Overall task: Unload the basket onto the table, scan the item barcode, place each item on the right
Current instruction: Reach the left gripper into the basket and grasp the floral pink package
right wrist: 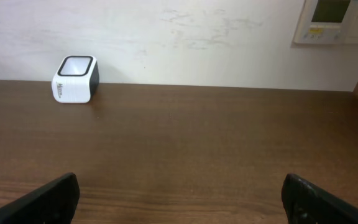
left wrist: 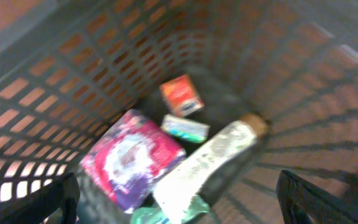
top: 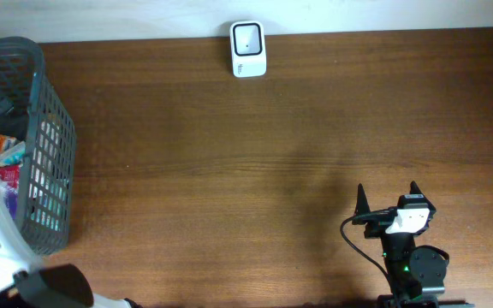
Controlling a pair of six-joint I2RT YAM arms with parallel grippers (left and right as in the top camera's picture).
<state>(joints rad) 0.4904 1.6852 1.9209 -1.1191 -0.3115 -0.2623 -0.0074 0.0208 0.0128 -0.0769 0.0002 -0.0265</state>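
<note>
Pkgs [left wrist: 132, 158] in basket [left wrist: 73, 81]; scanner [top: 248, 49] far edge.

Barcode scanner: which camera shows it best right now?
Right wrist: the barcode scanner stands unobstructed, its side and top window both visible. Overhead shows its top and front side, at the far edge of the table. Left wrist looks into the basket; no scanner there.

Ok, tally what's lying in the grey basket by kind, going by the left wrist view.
Red box: 1
Packets: 2, a pink-purple packet and a teal packet
White tube: 1
Green item, mostly cut off: 1
Total: 5
</note>
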